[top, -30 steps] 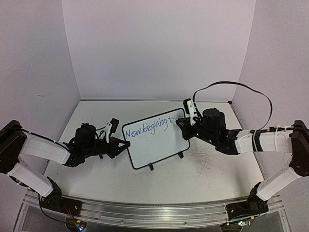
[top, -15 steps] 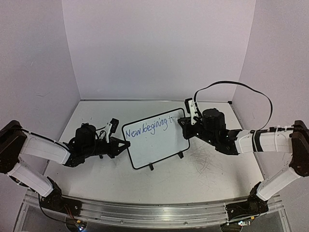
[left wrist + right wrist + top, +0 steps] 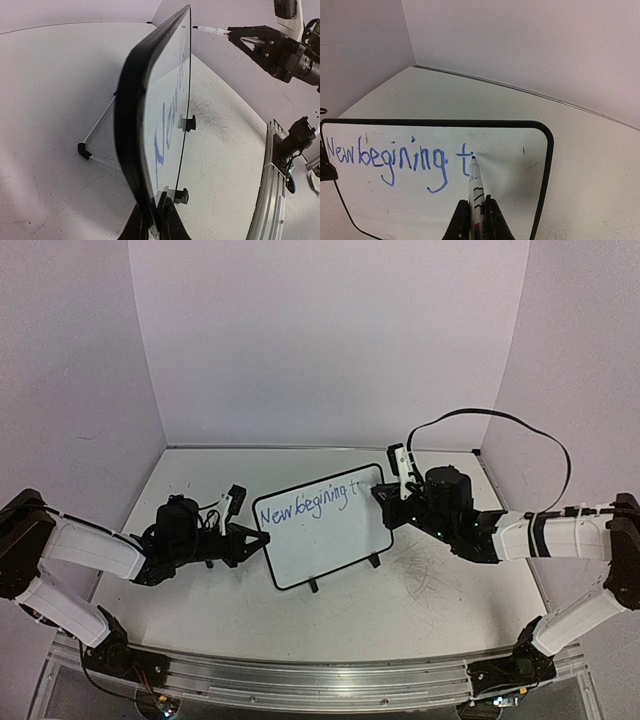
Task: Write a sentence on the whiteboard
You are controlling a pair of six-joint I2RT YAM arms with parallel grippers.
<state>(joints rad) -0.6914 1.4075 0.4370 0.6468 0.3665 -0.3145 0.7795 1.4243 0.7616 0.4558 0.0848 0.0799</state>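
The whiteboard (image 3: pixel 330 535) stands tilted on the table on its black feet and wire stand. It shows edge-on in the left wrist view (image 3: pixel 135 125) and face-on in the right wrist view (image 3: pixel 395 205). The sentence (image 3: pixel 305 503) reads "New begining t" in blue (image 3: pixel 395 160). My left gripper (image 3: pixel 252 538) is shut on the board's lower left edge (image 3: pixel 152 220). My right gripper (image 3: pixel 392 495) is shut on a white marker (image 3: pixel 476 192), whose tip rests at the cross-stroke of the "t".
Grey scribble marks (image 3: pixel 420 575) cover the table right of the board. The wire stand (image 3: pixel 97 127) reaches out behind the board. A metal rail (image 3: pixel 300 680) runs along the near edge. Walls enclose the back and both sides.
The marker has finished the "t" after "begining". My right gripper has shifted slightly right along the board. My left gripper has held still.
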